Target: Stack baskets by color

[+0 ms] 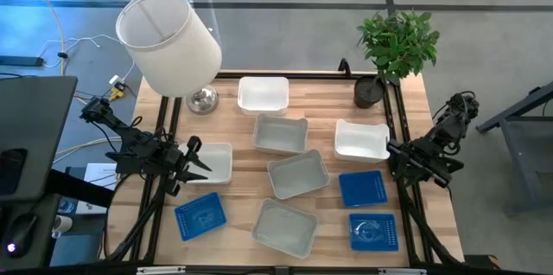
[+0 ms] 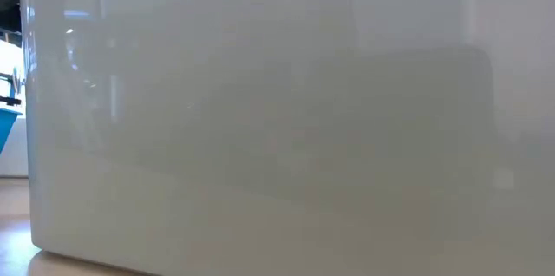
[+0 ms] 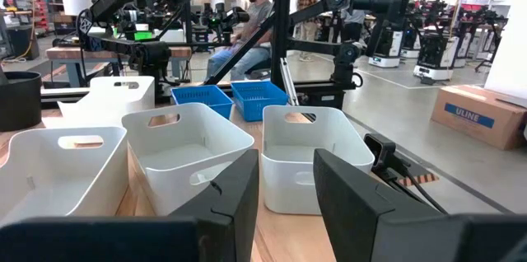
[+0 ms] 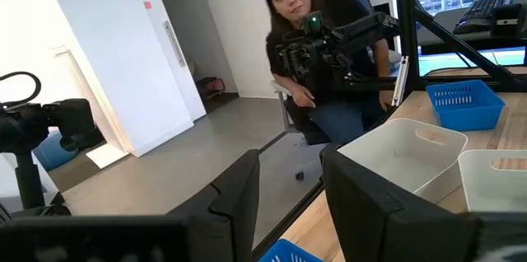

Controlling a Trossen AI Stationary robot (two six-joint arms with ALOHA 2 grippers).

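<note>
**Q:** On the table, what's where?

**A:** 9 baskets, all lying singly, none stacked. White basket (image 1: pixel 263 95) at the far edge, just beside the lamp (image 1: pixel 168 43) base. White basket (image 1: pixel 361 139) on the right side, near the black plant pot (image 1: pixel 369 92). White basket (image 1: pixel 212 163) on the left side.

**Q:** Grey ones?

**A:** Down the middle. Grey basket (image 1: pixel 280 133) farthest, grey basket (image 1: pixel 298 174) in the middle, grey basket (image 1: pixel 283 227) at the near edge. The 2 farther ones are close to touching.

**Q:** Blue?

**A:** Blue basket (image 1: pixel 200 216) near-left. Blue basket (image 1: pixel 361 188) and blue basket (image 1: pixel 372 231) near-right, 1 behind the other.

**Q:** Your grippers?

**A:** My left gripper (image 1: pixel 192 161) is at the left edge of the left white basket, with its fingers (image 3: pixel 222 204) apart and nothing between them. My right gripper (image 1: pixel 396 156) is at the table's right edge, just beside the right white basket. It is also spread and holding nothing.

**Q:** Low view?

**A:** 1 pale basket wall fills it. I can't tell which basket.
</note>
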